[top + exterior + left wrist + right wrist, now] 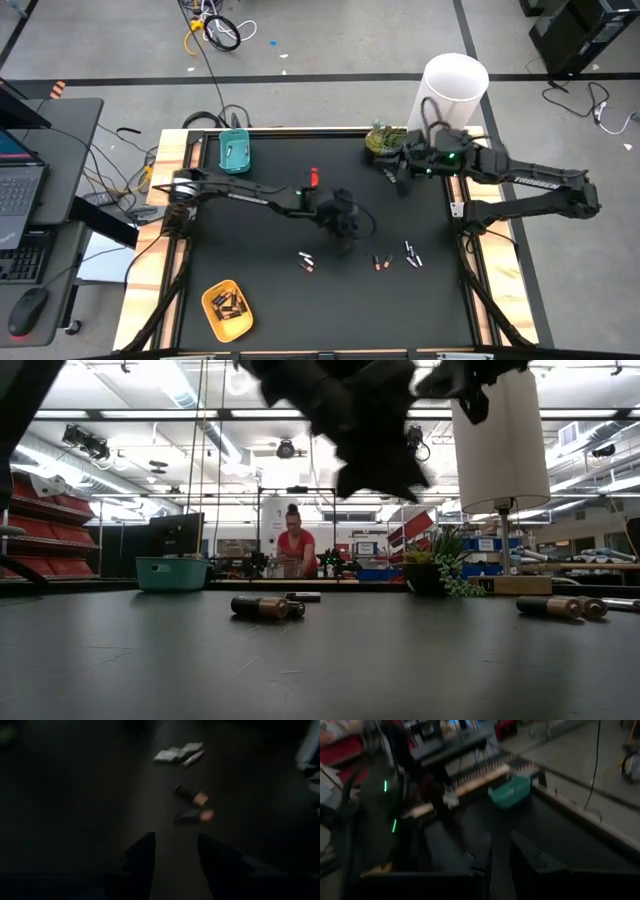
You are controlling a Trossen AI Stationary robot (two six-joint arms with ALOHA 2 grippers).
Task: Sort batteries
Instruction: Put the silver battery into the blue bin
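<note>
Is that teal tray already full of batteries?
No. In the high view the teal tray holds only one pale item, while several dark batteries lie in the yellow tray.

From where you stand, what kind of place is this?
Probably a robotics lab or workshop: red storage shelves along the wall, a laptop on a side desk, and cables trailing over the concrete floor beside the black work table.

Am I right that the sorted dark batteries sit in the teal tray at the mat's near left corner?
Not quite: the dark batteries sit in the yellow tray, as the high view shows. The teal tray stands at the far edge.
</note>
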